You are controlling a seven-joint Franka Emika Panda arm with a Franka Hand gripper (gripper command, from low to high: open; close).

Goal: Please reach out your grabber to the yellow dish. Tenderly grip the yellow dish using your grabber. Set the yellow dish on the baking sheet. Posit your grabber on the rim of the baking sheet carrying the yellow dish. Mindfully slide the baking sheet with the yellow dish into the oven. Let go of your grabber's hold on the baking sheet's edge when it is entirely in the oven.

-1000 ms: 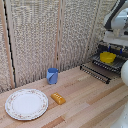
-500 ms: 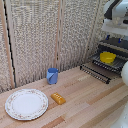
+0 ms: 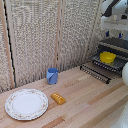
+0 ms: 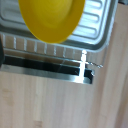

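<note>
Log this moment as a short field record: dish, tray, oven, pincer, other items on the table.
dish: yellow dish sits on the baking sheet
tray: baking sheet sticks out of the oven's front
oven: oven at the exterior view's right, front open
pincer: fingers visible at the exterior view's upper right
others: blue mug, orange block, patterned plate on the wooden table

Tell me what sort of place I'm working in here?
Probably a mock kitchen counter: a light wooden table in front of woven screen panels, set with a toaster oven, a yellow dish on its baking sheet, a blue mug and a patterned plate.
</note>
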